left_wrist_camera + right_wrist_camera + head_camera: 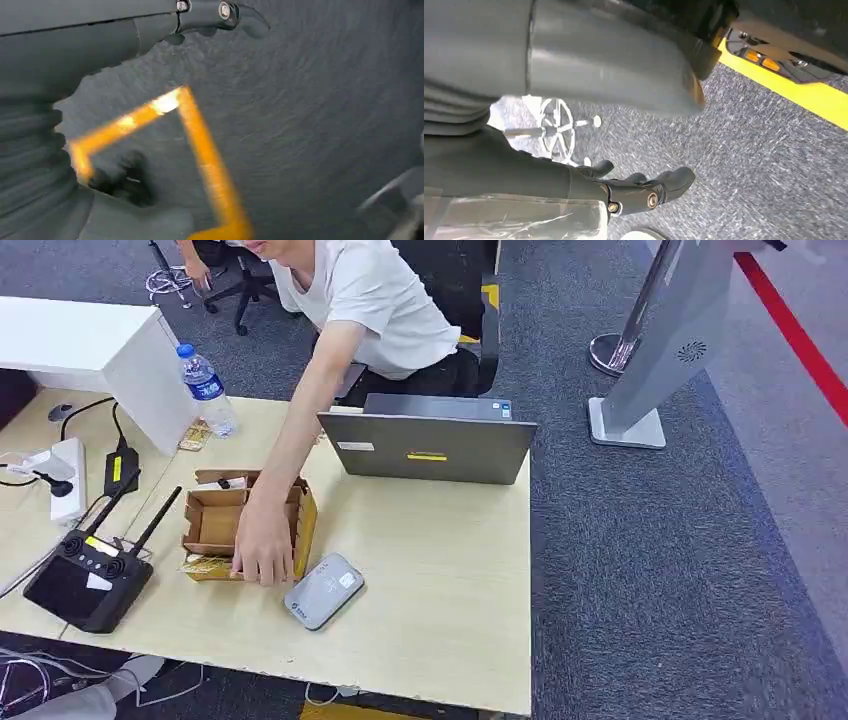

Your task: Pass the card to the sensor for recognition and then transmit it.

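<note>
Currently, step: set-up is under way; neither robot hand is reaching over the table (440, 640) yet.
Person: a person's hand (262, 552) is resting at the front of the cardboard box (245, 523), apparently placing or arranging a card.
Card: something flat and yellowish (207, 565) is lying just beside that hand at the box's front edge; probably the card, but too small to be sure.
Sensor: the grey reader (323, 590) is lying near the person's hand, just past the box corner.
Left hand: the left hand (220, 15) is hanging over dark carpet with orange floor tape (200, 145); its fingers are largely out of frame, so I cannot tell whether they are open or curled.
Right hand: the right hand (644, 192) is hanging over grey carpet, fingers loosely apart, holding nothing.
Next: judging from this, one arm needs raising toward the box front once the person is withdrawing, then a pinch on the card's edge before carrying it over the reader.
</note>
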You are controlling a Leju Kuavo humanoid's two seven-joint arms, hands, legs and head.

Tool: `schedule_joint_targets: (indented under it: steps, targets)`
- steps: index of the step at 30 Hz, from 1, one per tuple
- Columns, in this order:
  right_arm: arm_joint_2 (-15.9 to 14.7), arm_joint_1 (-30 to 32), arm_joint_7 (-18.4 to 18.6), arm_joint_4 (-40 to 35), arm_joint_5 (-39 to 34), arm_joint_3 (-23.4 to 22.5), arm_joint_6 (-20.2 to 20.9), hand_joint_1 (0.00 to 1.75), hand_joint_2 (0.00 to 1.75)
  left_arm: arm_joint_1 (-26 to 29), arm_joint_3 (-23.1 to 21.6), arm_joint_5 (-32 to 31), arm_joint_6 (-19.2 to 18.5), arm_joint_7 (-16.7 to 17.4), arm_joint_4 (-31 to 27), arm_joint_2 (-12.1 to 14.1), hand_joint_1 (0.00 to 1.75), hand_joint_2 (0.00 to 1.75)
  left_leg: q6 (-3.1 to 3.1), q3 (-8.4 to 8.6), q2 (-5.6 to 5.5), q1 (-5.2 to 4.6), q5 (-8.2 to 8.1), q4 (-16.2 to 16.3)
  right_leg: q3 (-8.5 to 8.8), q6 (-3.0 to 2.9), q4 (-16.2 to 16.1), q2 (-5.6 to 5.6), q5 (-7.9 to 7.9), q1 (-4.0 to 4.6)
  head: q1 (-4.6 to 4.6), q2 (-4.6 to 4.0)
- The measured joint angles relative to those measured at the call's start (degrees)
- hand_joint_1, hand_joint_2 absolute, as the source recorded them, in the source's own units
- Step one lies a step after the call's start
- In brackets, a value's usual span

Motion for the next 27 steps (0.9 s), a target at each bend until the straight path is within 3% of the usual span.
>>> schedule_joint_targets:
  steps: [4,11,12,26,27]
  targets:
    - [0.0,0.3,-0.5,-0.1,-1.5,2.1,1.0,0.0,1.75,-0.1,-9.3,-7.2,-7.1,2.3,0.7,-3.9,0.0,1.75,0.0,0.02,0.01,0.03,0.0,0.0,0.02,0.0,0.0,0.01,0.01,0.02,-0.09,0.0]
    - [-1.0,1.2,-1.3,-1.0,-13.3,8.3,2.6,0.0,1.75,1.3,-22.5,-6.3,-7.9,2.5,0.7,-6.8,0.0,1.75,0.0,0.03,0.03,0.05,-0.01,0.0,-0.01,-0.01,0.0,0.05,0.0,0.02,-0.02,0.0]
    - [-1.2,1.2,-1.3,-1.2,-14.9,9.2,2.8,0.0,0.0,1.5,-24.0,-6.0,-7.9,2.6,0.7,-7.1,0.0,0.0,0.0,0.03,0.04,0.06,-0.01,0.0,-0.01,-0.01,0.0,0.06,0.0,0.02,-0.02,0.0]
    - [-4.5,5.2,-2.5,-4.1,-38.6,21.4,5.9,0.0,0.0,4.8,-40.2,-2.4,-8.0,2.6,0.0,-9.2,0.0,0.0,0.05,0.0,0.04,0.03,-0.04,0.0,0.01,0.0,0.0,0.05,-0.01,0.03,-0.04,0.0]
    - [-4.8,5.5,-2.6,-4.3,-40.2,22.2,6.1,1.75,0.0,5.0,-41.2,-2.3,-8.0,2.6,-0.1,-9.4,1.75,0.0,0.05,0.01,0.04,0.03,-0.04,0.0,0.01,0.0,0.0,0.05,-0.01,0.03,-0.07,0.0]
